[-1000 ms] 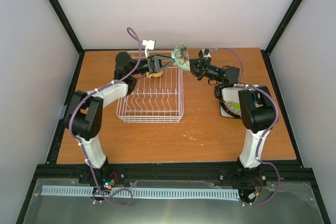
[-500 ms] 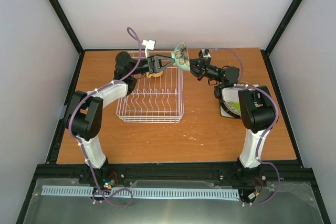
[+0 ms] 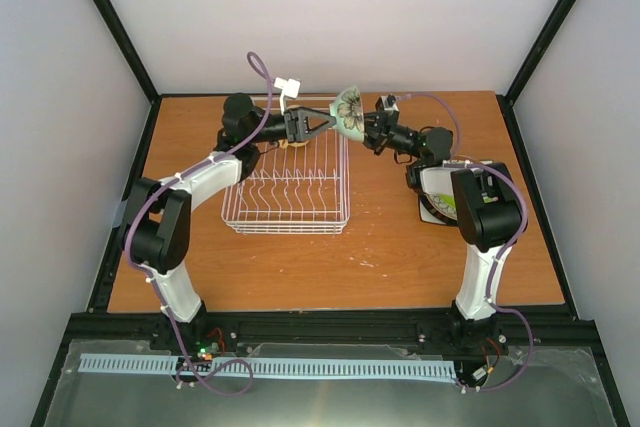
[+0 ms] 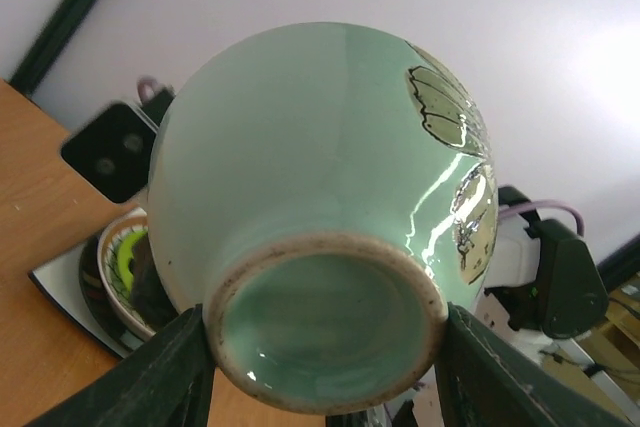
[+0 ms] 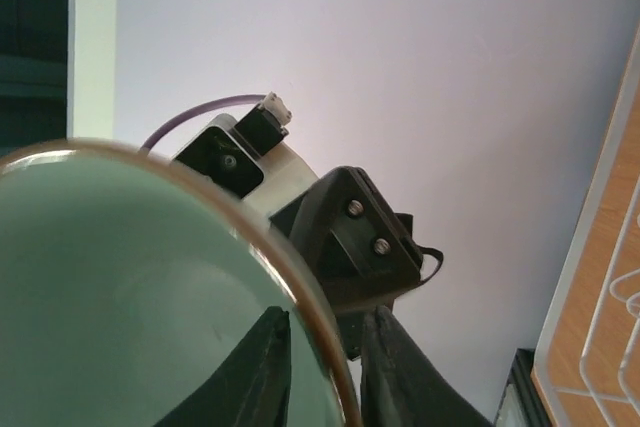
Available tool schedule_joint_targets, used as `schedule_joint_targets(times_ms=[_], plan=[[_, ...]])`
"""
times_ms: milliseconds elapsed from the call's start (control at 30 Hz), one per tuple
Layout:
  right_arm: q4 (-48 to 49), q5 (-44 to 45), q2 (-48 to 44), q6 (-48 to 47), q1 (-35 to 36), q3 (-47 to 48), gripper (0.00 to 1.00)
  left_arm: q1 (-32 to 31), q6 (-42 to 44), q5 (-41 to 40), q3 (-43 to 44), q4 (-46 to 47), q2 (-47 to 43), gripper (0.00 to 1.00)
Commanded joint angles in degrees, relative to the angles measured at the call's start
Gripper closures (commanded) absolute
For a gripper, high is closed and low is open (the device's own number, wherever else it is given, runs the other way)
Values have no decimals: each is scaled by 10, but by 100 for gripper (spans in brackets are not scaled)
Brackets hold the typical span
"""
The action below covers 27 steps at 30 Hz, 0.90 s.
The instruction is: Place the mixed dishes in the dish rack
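**Item:** pale grey-green cup, glazed ceramic with a flower print.
**Location:** held aloft on its side near the far right corner of the dish rack, off the counter.
**Hold:** right fingers are letting go of the rim, one inside and one outside. Left fingers are spread wide on either side of the foot (I cannot tell if they touch it).
**Handling:** likely stiff, slick and breakable. The unglazed foot ring looks like the best place to grip.

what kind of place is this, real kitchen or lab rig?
Likely a lab test cell, not a kitchen: a wooden table boxed in by plain white walls and black frame posts, with a dish rack, a pale green cup and plates as props.
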Motion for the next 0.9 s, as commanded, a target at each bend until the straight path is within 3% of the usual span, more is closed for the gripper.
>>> schedule_joint_targets(times_ms=[0, 67, 200, 333, 633, 800, 867], plan=[[101, 4, 10, 1, 20, 20, 74, -25, 45, 23, 22, -32, -28, 99], [102, 3, 14, 0, 21, 21, 64, -24, 51, 21, 18, -38, -34, 99], [102, 5, 18, -1, 20, 20, 61, -20, 68, 17, 13, -59, -50, 99], [101, 4, 18, -3, 21, 20, 53, -12, 98, 12, 11, -104, -65, 99], [101, 4, 25, -9, 15, 17, 48, 21, 182, 5, 20, -222, -103, 99], [102, -8, 24, -16, 1, 10, 47, 33, 266, -13, 55, -344, -111, 99], [101, -16, 19, -27, -22, -6, 47, 36, 328, -41, 92, -450, -105, 99]])
